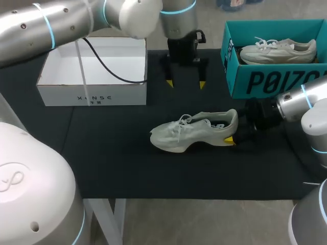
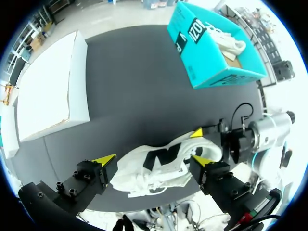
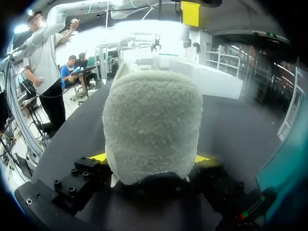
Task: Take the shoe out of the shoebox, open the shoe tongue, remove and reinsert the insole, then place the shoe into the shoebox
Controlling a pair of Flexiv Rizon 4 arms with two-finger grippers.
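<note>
The right end effector pinches the heel of the pale sneaker from both sides; the left end effector hangs spread above the black tabletop; the open white box sits back left; the teal shoebox, back right, holds a second sneaker; the pale sneaker is upright mid-tabletop, outside both boxes.

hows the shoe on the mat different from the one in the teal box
The shoe on the mat stands out on the black mat; the shoe in the box sits inside the teal shoebox. The shoe on the mat has its heel clamped in the right claw; the shoe in the box is untouched. Both are pale lace-up sneakers.
</note>
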